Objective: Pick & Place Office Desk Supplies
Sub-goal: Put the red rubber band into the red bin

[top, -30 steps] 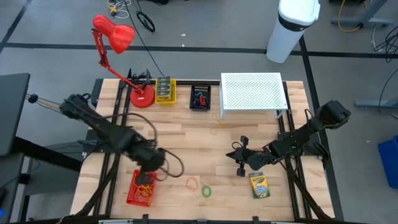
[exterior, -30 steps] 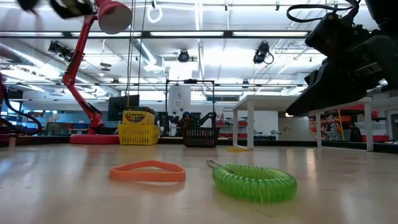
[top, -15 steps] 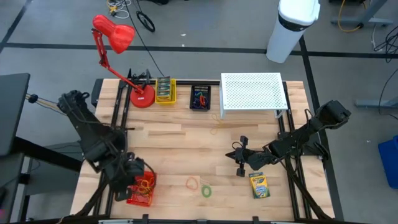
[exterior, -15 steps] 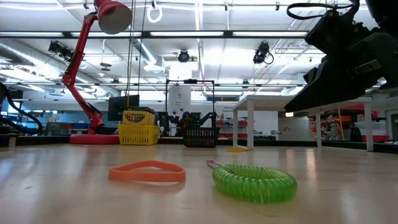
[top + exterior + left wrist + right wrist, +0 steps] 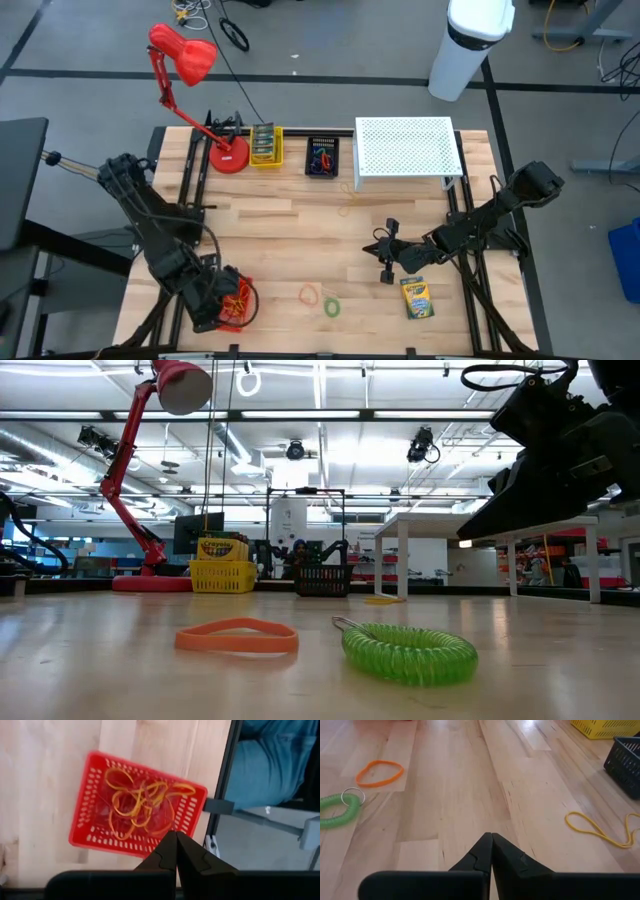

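My left gripper (image 5: 226, 308) is shut and empty over the near rim of a red basket (image 5: 90, 795) that holds several yellow-orange rubber bands (image 5: 135, 805). The basket stands at the table's near left (image 5: 243, 292). My right gripper (image 5: 385, 262) is shut and empty above the table right of centre. A yellow-and-green crayon box (image 5: 416, 297) lies flat near it, toward the near edge. An orange band (image 5: 308, 294) and a green coil loop (image 5: 331, 307) lie flat between the grippers, and both show in the right wrist view, the band (image 5: 380, 772) and the coil (image 5: 340, 810). A yellow rubber band (image 5: 600, 830) lies farther off.
At the far edge stand a red desk lamp (image 5: 225, 155), a yellow basket with crayon boxes (image 5: 266, 146), a dark basket with small items (image 5: 321, 157) and a white perforated riser (image 5: 405, 150). Bare wood lies across the table's middle.
My left gripper has swung from the table's middle left toward the near left corner and turned about. It now stands over the red basket.
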Robot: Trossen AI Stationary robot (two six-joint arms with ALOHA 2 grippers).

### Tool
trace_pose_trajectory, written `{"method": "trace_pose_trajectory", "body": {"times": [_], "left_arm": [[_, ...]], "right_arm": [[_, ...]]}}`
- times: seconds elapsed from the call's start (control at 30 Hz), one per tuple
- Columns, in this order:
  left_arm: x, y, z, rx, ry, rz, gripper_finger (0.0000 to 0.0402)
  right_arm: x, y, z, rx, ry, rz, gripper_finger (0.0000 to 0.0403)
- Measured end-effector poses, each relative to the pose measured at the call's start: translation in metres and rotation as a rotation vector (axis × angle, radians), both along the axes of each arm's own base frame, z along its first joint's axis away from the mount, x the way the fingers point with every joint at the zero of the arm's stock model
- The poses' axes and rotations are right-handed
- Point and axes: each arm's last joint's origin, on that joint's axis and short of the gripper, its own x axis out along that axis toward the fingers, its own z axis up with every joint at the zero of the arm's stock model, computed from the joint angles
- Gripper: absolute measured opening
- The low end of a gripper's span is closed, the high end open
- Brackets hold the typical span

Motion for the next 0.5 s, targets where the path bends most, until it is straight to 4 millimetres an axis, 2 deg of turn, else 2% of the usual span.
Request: {"method": "trace_pose_trajectory", "body": {"times": [0.23, 0.5], "left_arm": [[0.006, -0.012, -0.019, 0.005, 0.107, -0.01, 0.001], [0.013, -0.01, -0.042, 0.177, 0.17, 0.058, 0.0072]], "right_arm": [[0.0, 0.0, 0.0, 0.0, 0.0, 0.0, 0.0017], [0.0, 0.0, 0.0, 0.001, -0.002, 0.0, 0.0017]]}}
